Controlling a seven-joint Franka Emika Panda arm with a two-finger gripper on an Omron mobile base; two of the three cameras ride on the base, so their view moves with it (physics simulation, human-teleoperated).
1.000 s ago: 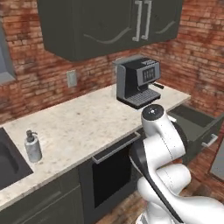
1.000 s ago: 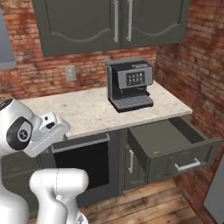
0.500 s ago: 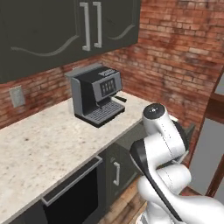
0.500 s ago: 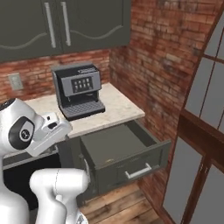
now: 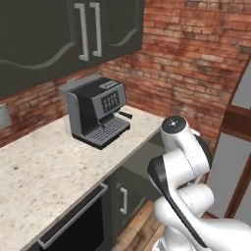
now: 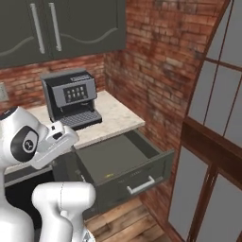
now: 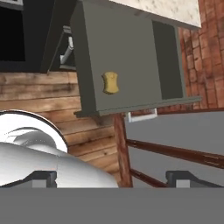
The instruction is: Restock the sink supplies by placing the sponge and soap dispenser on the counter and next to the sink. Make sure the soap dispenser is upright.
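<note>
While hand (image 7: 111, 178) hangs wide, empty, sponge (image 7: 110, 82) lies flat in open drawer (image 7: 127, 57), long axis toward drawer front.

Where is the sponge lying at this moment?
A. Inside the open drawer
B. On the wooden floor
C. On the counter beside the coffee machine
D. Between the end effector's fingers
A: the hand view shows the sponge lying on the bottom of the open drawer, apart from its walls and well clear of the end effector, whose fingers stand wide apart.
</note>
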